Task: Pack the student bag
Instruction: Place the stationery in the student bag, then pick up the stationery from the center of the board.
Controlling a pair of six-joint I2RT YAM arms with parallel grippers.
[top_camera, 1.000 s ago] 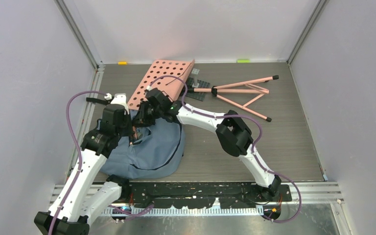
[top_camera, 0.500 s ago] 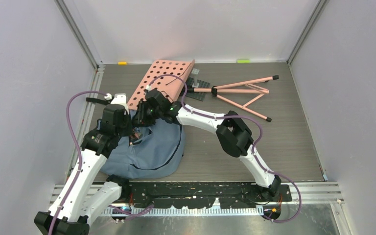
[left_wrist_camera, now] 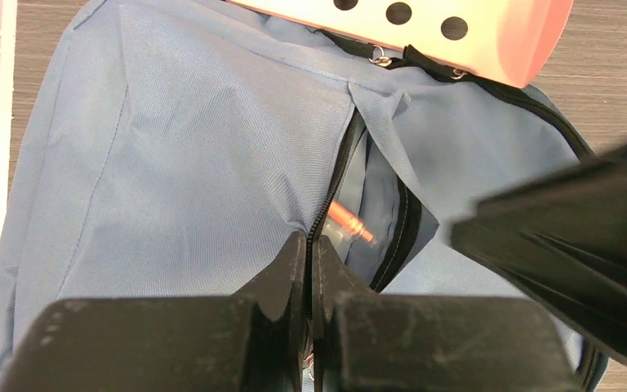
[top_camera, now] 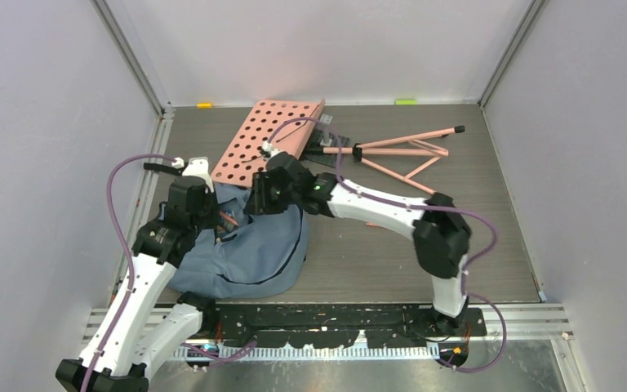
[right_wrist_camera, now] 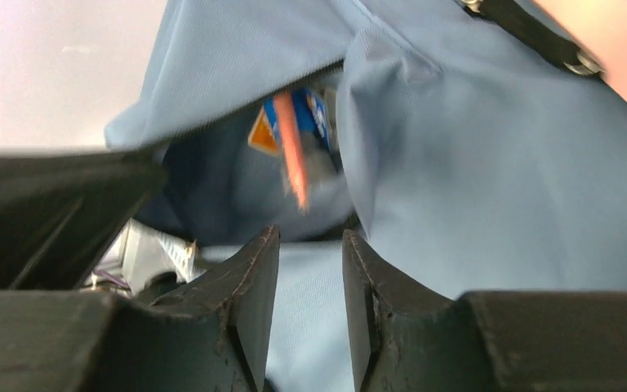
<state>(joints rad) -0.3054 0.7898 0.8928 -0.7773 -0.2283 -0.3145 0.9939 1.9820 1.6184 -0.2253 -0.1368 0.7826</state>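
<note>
On the near-left of the grey wood-grain table [top_camera: 490, 212], seen from above, lies the soft blue-grey fabric student bag [top_camera: 245, 261]. Left wrist: the left gripper [left_wrist_camera: 310, 241] is clamped on its zipper edge. Right wrist: the right gripper [right_wrist_camera: 310, 237] is parted and empty before the bag's mouth.

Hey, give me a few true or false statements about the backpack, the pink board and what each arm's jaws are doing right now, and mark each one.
1. The left jaws are shut on the student bag at its zipper edge. True.
2. The right jaws are clamped on the orange pencil. False: they stand apart, and the pencil sits beyond them inside the open bag.
3. The pink perforated board is packed inside the bag. False: it is outside, at the bag's far end.
4. The pink tripod stand lies on the table, to the right of the board. True.
</note>
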